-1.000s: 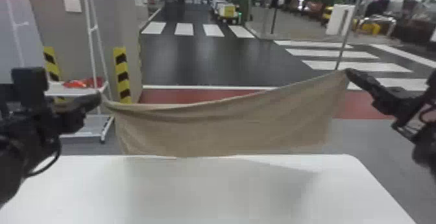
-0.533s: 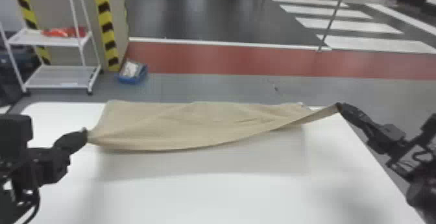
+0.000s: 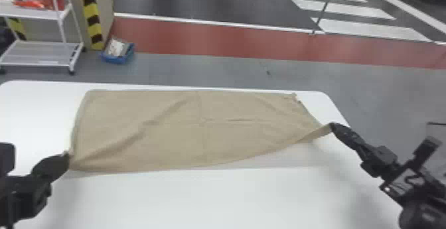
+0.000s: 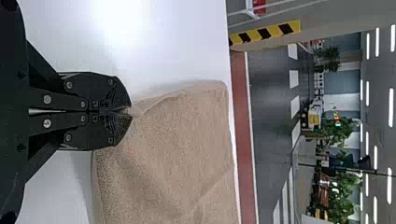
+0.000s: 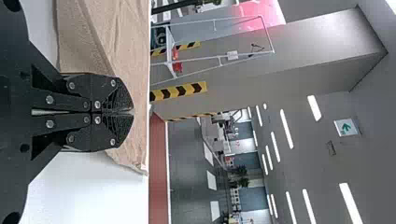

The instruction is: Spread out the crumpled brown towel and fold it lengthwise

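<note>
Gripping at left, the black, flat-fingered left gripper (image 3: 65,160) clamps the near left corner of the wide brown cloth towel (image 3: 199,138)! Across the white, smooth-topped table (image 3: 232,198) it spreads, lightly creased, to the matching black right gripper (image 3: 333,126), fingers together on the drawn-out near right corner!

Ceiling lights (image 5: 350,203), glare on table (image 4: 121,28)

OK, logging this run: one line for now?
towel: spread, creased, on table | left pincer: grips near-left corner | right pincer: grips near-right corner
</note>
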